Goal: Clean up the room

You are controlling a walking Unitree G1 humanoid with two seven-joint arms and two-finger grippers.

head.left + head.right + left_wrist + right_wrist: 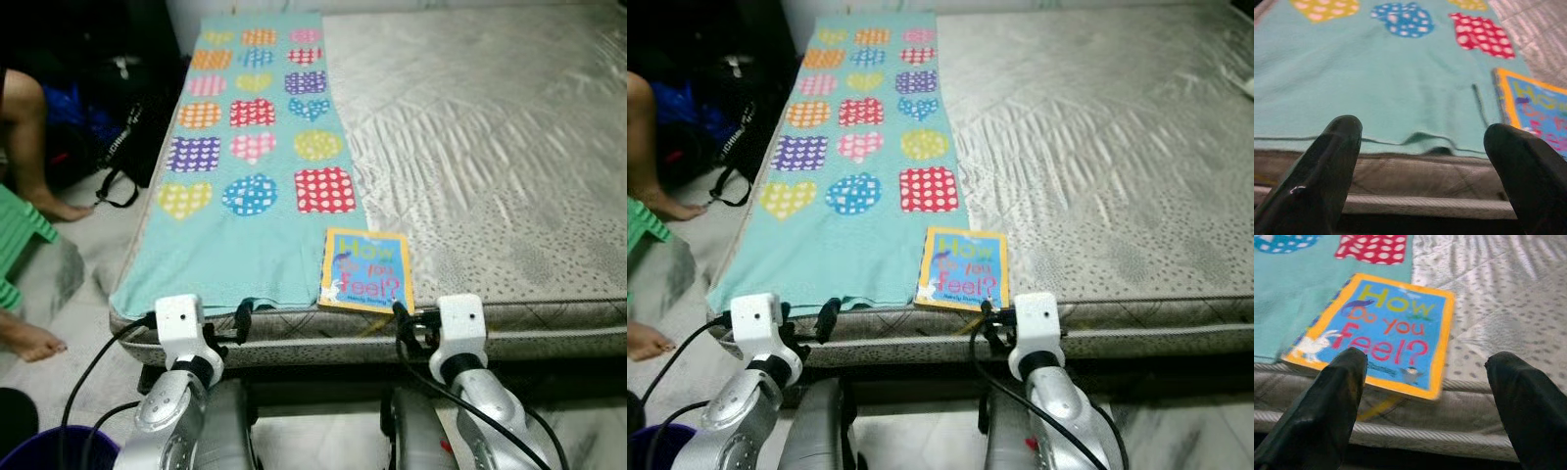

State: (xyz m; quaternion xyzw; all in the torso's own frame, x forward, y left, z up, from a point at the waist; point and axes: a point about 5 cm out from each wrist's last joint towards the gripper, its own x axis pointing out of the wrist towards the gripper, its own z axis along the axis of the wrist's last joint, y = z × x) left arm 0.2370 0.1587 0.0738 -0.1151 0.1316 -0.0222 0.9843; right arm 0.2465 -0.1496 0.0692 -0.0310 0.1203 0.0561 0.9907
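Book (pixel 1381 335), blue with yellow border, overhangs the mattress (pixel 490 147) edge before the wide-spread right gripper (pixel 1425 396).

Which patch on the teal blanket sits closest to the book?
The red square patch with white dots, last in the row nearest the robot. It lies just above the book; the blue circle and yellow heart are further left.

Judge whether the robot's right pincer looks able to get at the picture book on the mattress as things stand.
Probably yes. The right pincer is open just short of the mattress edge, pointing at the picture book lying flat at that edge, with nothing between them.
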